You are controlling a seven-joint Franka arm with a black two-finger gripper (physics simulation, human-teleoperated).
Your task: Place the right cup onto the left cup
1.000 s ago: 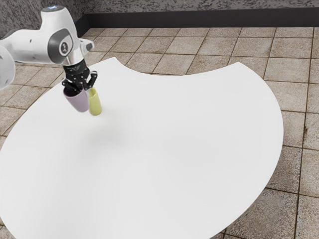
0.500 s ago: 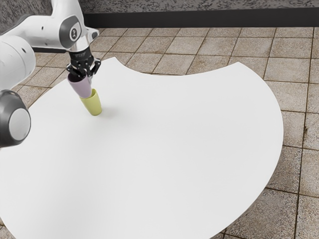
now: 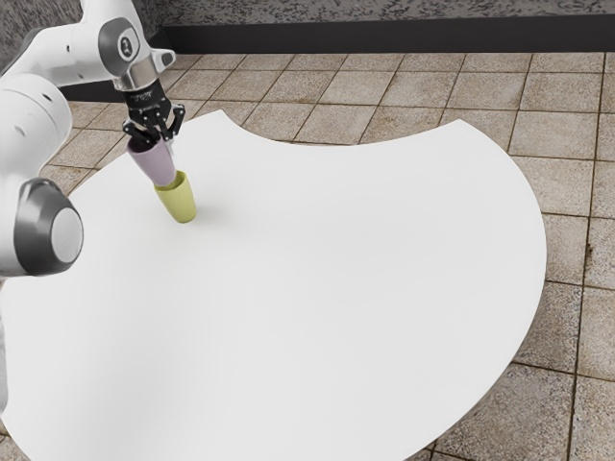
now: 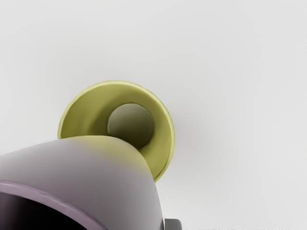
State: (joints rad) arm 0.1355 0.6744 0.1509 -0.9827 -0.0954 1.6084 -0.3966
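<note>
On one white table (image 3: 336, 288), one yellow cup (image 3: 179, 204), one gripper (image 3: 165, 142) grasping one purple cup (image 3: 156, 163) above.

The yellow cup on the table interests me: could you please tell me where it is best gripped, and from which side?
I'd come from above and pinch the yellow cup by its rim, inside and out, on the side away from the purple cup. Its mouth opens upward, and the purple cup covers the other part of it.
</note>
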